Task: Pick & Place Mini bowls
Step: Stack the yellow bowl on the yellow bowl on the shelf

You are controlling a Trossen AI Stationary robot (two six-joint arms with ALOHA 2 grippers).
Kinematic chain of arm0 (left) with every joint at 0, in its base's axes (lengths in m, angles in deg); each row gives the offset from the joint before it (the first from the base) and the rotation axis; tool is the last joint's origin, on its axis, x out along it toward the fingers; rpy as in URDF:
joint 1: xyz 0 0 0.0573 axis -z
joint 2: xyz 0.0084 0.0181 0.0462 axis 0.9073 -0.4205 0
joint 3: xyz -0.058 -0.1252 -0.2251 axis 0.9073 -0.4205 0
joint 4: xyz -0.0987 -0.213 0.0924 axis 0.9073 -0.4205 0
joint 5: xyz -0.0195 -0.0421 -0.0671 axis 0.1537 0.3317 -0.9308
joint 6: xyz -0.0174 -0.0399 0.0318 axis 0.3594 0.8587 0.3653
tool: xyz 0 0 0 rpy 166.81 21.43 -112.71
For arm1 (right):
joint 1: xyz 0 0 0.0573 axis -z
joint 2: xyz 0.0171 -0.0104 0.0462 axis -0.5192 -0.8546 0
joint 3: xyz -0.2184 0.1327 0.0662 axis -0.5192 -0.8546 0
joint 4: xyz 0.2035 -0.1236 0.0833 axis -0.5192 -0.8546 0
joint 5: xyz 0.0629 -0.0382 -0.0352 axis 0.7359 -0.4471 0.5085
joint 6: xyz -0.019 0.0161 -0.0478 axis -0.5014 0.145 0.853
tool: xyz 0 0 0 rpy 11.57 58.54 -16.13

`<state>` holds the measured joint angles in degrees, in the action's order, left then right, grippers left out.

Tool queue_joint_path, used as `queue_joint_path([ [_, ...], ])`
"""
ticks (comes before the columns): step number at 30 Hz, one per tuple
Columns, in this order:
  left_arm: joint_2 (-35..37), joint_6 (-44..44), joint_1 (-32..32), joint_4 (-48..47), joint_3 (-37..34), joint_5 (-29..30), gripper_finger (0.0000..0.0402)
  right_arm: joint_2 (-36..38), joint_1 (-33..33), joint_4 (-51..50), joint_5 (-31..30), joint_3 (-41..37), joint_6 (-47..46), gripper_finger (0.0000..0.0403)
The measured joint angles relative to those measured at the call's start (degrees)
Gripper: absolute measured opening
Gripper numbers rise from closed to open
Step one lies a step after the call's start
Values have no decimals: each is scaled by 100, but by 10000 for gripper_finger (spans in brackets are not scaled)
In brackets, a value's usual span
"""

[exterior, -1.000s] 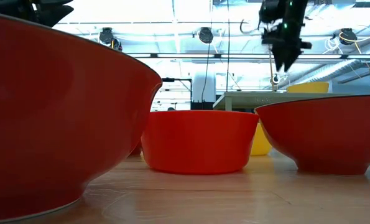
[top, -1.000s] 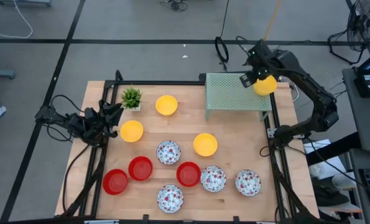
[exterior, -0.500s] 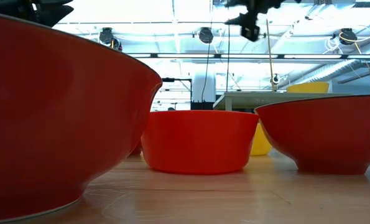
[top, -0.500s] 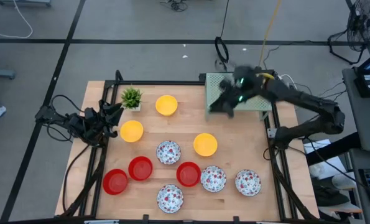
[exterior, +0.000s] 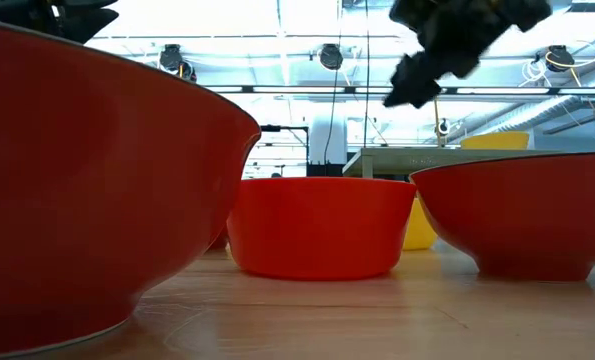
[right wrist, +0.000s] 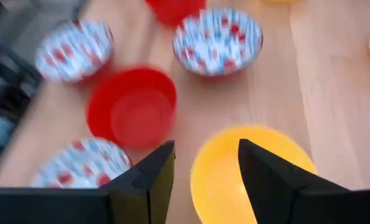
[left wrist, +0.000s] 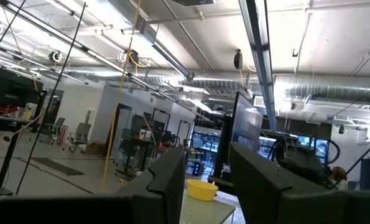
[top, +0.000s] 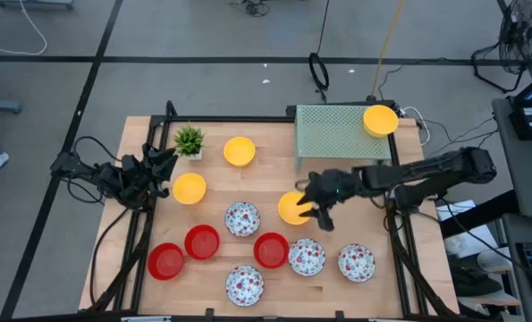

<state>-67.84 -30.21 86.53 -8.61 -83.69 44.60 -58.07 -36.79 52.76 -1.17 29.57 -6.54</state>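
Note:
Several mini bowls stand on the wooden table (top: 158, 224): yellow ones (top: 240, 150) (top: 190, 188), red ones (top: 202, 241) (top: 271, 249) and red-speckled white ones (top: 242, 218) (top: 307, 257). Another yellow bowl (top: 380, 120) sits on the green rack (top: 337, 134) at the far right. My right gripper (top: 312, 213) hangs open over the right rim of the middle yellow bowl (top: 289, 207). In its wrist view (right wrist: 206, 149) that bowl (right wrist: 253, 171) lies below the fingers, apart from them. My left gripper (top: 165, 163) waits at the table's left edge, open (left wrist: 206, 149) and holding nothing.
A small green potted plant (top: 190, 139) stands at the far left corner. The rack fills the far right corner. A red bowl (right wrist: 132, 107) and speckled bowls (right wrist: 217, 38) lie close in front of my right gripper. Bare wood shows between the rack and the middle bowl.
My right gripper has swung from the yellow bowl on the green rack toward the table's middle and near edge. It has sunk and tilted away from straight down, and now hangs over the middle yellow bowl. The bowl on the rack has stayed there.

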Motion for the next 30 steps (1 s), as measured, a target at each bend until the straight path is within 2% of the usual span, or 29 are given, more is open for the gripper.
queue_joint_path([
  [3,0,0,0,-1,0,0,129,-1,-216,-210,-382,-12,118,165],
  [8,0,22,1,-7,0,-2,129,-154,-670,-130,-392,-8,76,165],
  [12,-2,22,1,-5,0,0,129,-421,-987,-266,-742,-8,799,165],
  [17,-2,21,0,-5,0,0,129,-705,-1006,-617,-1267,-6,1133,165],
  [25,-2,44,1,-12,0,2,129,-1219,-991,-986,-1306,-6,1641,165],
  [30,-2,46,1,-9,0,55,129,-1362,-984,-869,-1736,-6,1923,165],
])
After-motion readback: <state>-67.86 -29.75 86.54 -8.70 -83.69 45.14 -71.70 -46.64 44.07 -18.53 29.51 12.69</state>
